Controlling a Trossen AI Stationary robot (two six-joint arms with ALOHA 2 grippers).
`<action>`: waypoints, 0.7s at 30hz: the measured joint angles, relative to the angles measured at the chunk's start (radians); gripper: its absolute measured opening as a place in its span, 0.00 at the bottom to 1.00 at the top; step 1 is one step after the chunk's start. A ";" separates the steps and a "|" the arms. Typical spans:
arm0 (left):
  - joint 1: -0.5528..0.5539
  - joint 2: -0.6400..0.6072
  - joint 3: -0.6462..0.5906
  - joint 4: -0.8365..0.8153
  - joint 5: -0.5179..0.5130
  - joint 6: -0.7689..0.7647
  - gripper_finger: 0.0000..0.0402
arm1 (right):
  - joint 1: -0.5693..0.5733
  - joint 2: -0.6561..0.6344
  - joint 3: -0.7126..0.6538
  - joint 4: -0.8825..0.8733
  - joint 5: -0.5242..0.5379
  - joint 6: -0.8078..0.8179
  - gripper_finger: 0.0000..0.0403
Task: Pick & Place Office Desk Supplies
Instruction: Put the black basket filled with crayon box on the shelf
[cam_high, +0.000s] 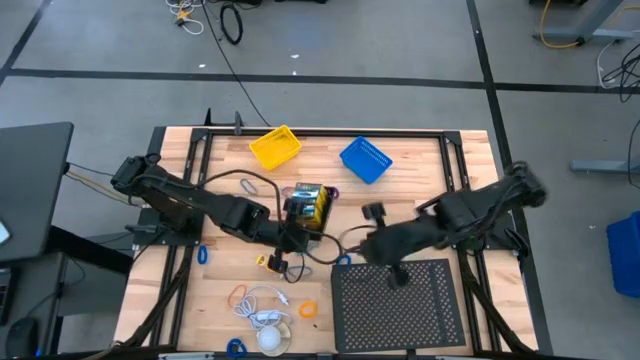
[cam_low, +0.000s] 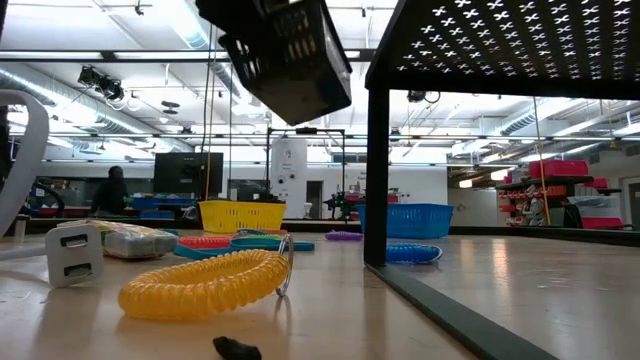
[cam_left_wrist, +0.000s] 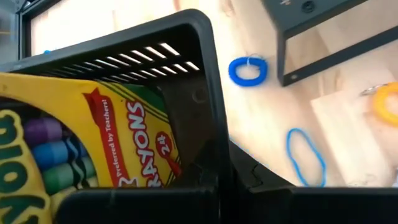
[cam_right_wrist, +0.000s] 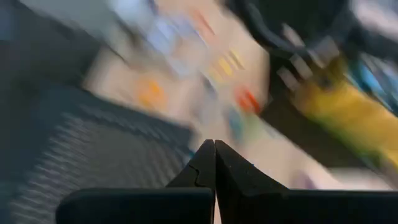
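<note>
Yellow-and-green cardboard crayon box (cam_left_wrist: 93, 149) sits inside black slotted basket (cam_left_wrist: 186, 37); left gripper (cam_high: 290, 238) clamps the basket's rim; right gripper (cam_right_wrist: 214, 163) closed, empty.

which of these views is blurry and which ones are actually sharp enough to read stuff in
Right wrist view: heavily smeared, only the shut right gripper tips read clearly. Left wrist view: sharp, the crayon box lettering is legible inside the black basket. Low view: the yellow coil is crisp, the room behind softer. High view: evenly lit, no glare.
</note>
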 joint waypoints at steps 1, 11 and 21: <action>-0.007 0.000 0.002 0.000 0.000 -0.007 0.00 | -0.009 -0.055 -0.091 0.120 -0.062 -0.023 0.00; -0.037 0.021 0.023 0.031 0.044 -0.056 0.00 | -0.059 -0.633 -0.819 0.611 -0.072 0.051 0.00; -0.086 0.226 0.308 -0.048 0.063 -0.064 0.00 | -0.059 -0.879 -1.030 0.627 0.037 0.134 0.00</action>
